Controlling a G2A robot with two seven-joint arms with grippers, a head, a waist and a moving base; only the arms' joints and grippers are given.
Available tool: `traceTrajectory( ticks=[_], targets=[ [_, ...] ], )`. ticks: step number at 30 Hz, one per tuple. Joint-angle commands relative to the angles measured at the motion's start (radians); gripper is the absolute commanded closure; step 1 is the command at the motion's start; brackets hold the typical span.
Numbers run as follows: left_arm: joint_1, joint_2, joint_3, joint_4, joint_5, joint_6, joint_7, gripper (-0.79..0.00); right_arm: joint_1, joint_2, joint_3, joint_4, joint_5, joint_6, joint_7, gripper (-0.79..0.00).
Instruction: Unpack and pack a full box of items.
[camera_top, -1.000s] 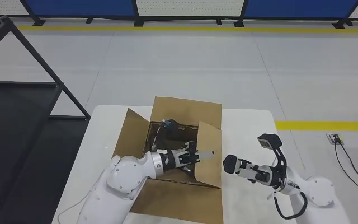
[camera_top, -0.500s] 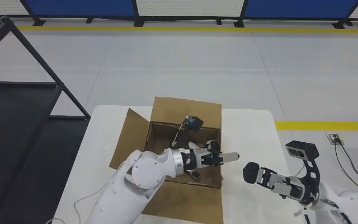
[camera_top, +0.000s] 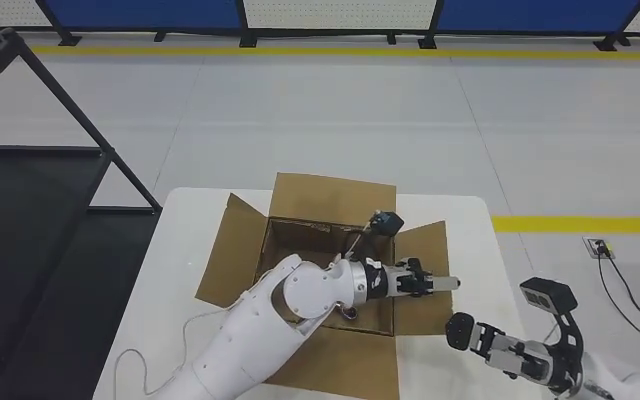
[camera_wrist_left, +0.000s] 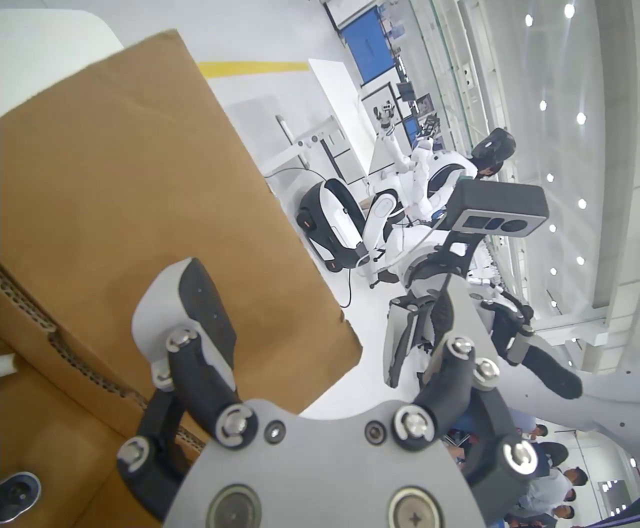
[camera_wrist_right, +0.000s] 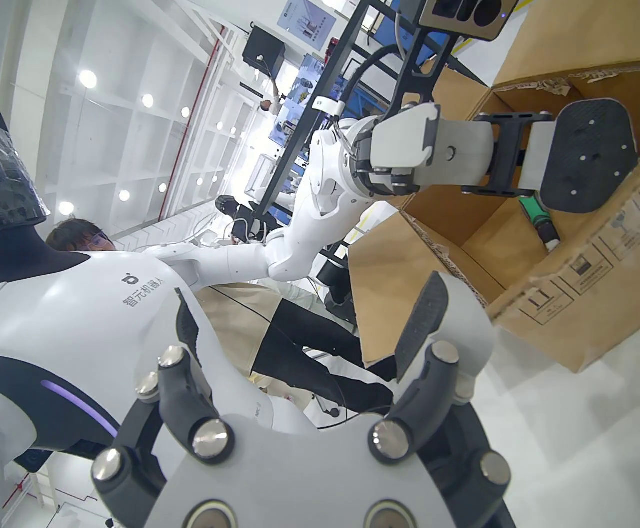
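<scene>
Reaching across the open cardboard box from the lower left of the top view, the left arm holds the left claw over the box's right flap, which is folded outward and lies nearly flat toward the right side of the frame. The box sits in the lower middle of the top view on a white counter, with its back flap standing up and its left and near flaps spread outward. In the left wrist view the left claw's fingers stand well apart with nothing between them, and the brown inner face of the flap lies just beyond them. The right claw hangs in the lower right of the top view, off the box's right side, near the flap's outer edge but apart from it. Its fingers are also spread and hold nothing. Seen from the right wrist, the left claw sits above the box's rim, and a green and black item lies inside the box on its floor; what it is cannot be made out.
</scene>
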Motion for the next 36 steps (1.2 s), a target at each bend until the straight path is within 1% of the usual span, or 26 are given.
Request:
traceTrajectory(
  ticks=[1, 5, 8, 11, 14, 17, 19, 21, 23, 26, 28, 31, 36],
  targets=[
    [-0.009, -0.006, 0.004, 0.016, -0.002, -0.010, -0.001, -0.785, 0.002, 0.005, -0.007, 0.006, -0.016, -0.011, -0.011, -0.785],
    [-0.007, -0.009, -0.007, 0.014, 0.006, -0.023, -0.001, -0.785, 0.026, 0.012, -0.019, 0.042, -0.068, -0.019, -0.027, -0.785],
    [0.008, -0.004, -0.031, -0.012, 0.018, -0.029, 0.003, -0.785, 0.054, 0.014, -0.034, 0.066, -0.124, 0.013, -0.064, -0.785],
    [0.038, 0.008, -0.071, -0.070, 0.033, -0.030, 0.009, -0.785, 0.087, 0.015, -0.055, 0.096, -0.171, 0.054, -0.119, -0.785],
    [0.090, 0.030, -0.134, -0.170, 0.109, -0.026, 0.042, -0.785, 0.126, 0.016, -0.082, 0.125, -0.216, 0.094, -0.173, -0.785],
    [0.166, 0.065, -0.243, -0.308, 0.239, 0.003, 0.073, -0.785, 0.146, 0.017, -0.096, 0.153, -0.225, 0.102, -0.190, -0.785],
    [0.238, 0.089, -0.328, -0.422, 0.312, 0.031, 0.075, -0.785, 0.161, 0.019, -0.100, 0.174, -0.234, 0.109, -0.196, -0.785],
    [0.309, 0.113, -0.416, -0.534, 0.443, 0.064, 0.075, -0.785, 0.178, 0.021, -0.109, 0.195, -0.239, 0.107, -0.186, -0.785],
    [0.389, 0.129, -0.503, -0.639, 0.473, 0.085, 0.072, -0.785, 0.197, 0.023, -0.115, 0.223, -0.242, 0.109, -0.179, -0.785],
    [0.488, 0.150, -0.639, -0.761, 0.517, 0.098, 0.064, -0.785, 0.225, 0.026, -0.124, 0.265, -0.241, 0.117, -0.168, -0.785],
    [0.552, 0.159, -0.719, -0.829, 0.520, 0.099, 0.069, -0.785, 0.240, 0.029, -0.131, 0.289, -0.249, 0.127, -0.165, -0.785],
    [0.641, 0.169, -0.829, -0.904, 0.518, 0.098, 0.088, -0.785, 0.257, 0.031, -0.145, 0.315, -0.261, 0.136, -0.166, -0.785],
    [0.769, 0.178, -0.987, -0.967, 0.488, 0.099, 0.149, -0.785, 0.268, 0.033, -0.180, 0.340, -0.283, 0.151, -0.166, -0.785]
  ],
)
